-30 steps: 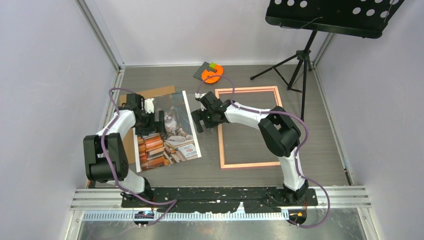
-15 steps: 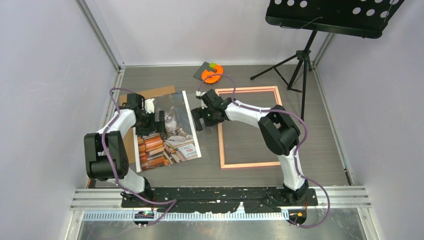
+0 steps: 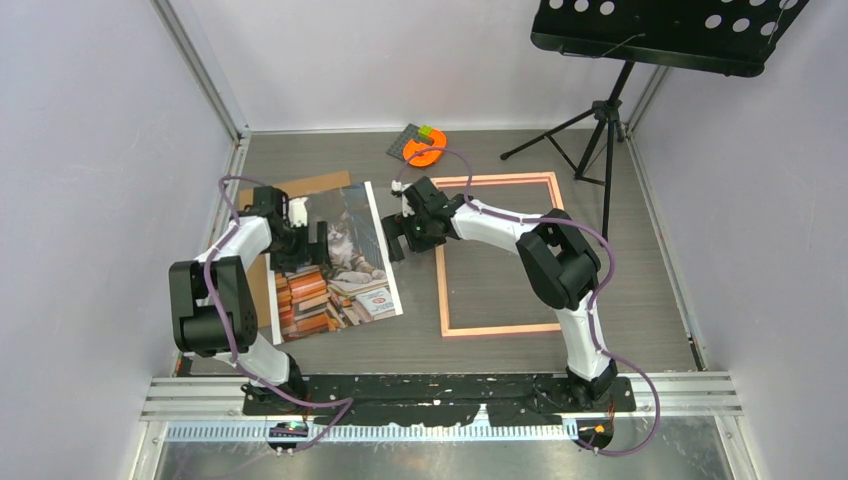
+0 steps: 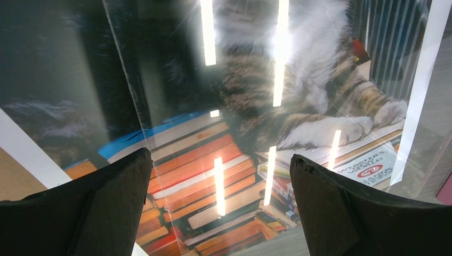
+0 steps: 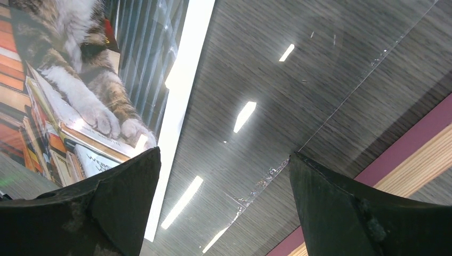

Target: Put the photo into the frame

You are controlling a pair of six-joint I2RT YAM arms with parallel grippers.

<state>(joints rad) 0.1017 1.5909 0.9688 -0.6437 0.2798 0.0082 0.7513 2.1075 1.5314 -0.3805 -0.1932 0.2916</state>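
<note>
Just beside the thin pink frame [image 3: 441,292] lies the glossy photo [image 3: 332,292].

Grey wood-grain table [image 3: 650,300], pink frame [image 3: 497,181] lying flat, photo [image 3: 340,290] beside — partly over brown board [image 3: 300,187], orange reel [image 3: 425,152], perhaps, behind

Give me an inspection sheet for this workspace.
Surface: grey wood-grain table.
Job's things: photo flat at left on brown board; pink frame flat at right, no photo in it; clear sheet seems to overlap photo's right side.
Clutter: orange object at far edge.
Grippers: left gripper open above photo; right gripper open over the gap between photo and frame.
Cables: purple cables along both arms.
Surroundings: music stand far right; plain walls.
</note>
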